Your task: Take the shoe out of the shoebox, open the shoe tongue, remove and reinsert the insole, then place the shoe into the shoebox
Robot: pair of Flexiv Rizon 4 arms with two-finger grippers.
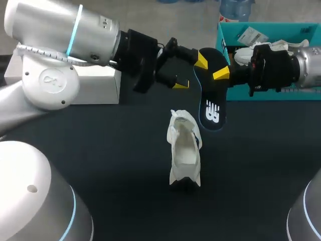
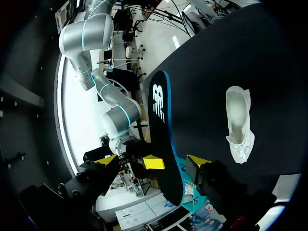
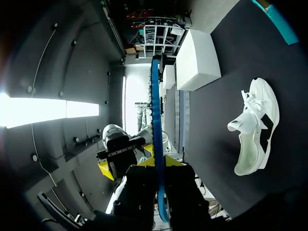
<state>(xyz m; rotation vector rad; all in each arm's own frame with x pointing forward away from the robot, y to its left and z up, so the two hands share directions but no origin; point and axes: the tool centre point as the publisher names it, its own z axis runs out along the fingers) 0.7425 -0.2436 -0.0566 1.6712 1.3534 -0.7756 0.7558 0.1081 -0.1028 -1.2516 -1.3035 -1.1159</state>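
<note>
Insole (image 1: 211, 108) above the shoe (image 1: 184, 150) — thin, light, probably floppy — pinched by the right tool (image 3: 159, 164) at the end farthest from the shoe; left tool (image 1: 191, 73) spread, best steadying it mid-length.

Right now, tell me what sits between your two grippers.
The insole, held by the right gripper; left gripper open beside it. Head view.

The left arm (image 1: 75, 30) stretches in across the table toward the middle, and the left gripper (image 1: 191, 73) has its fingers spread wide (one tip high, one low). The right arm (image 1: 301, 63) comes in level from the opposite side, with the right gripper (image 3: 159, 163) clamped on the insole (image 1: 210, 108).
</note>
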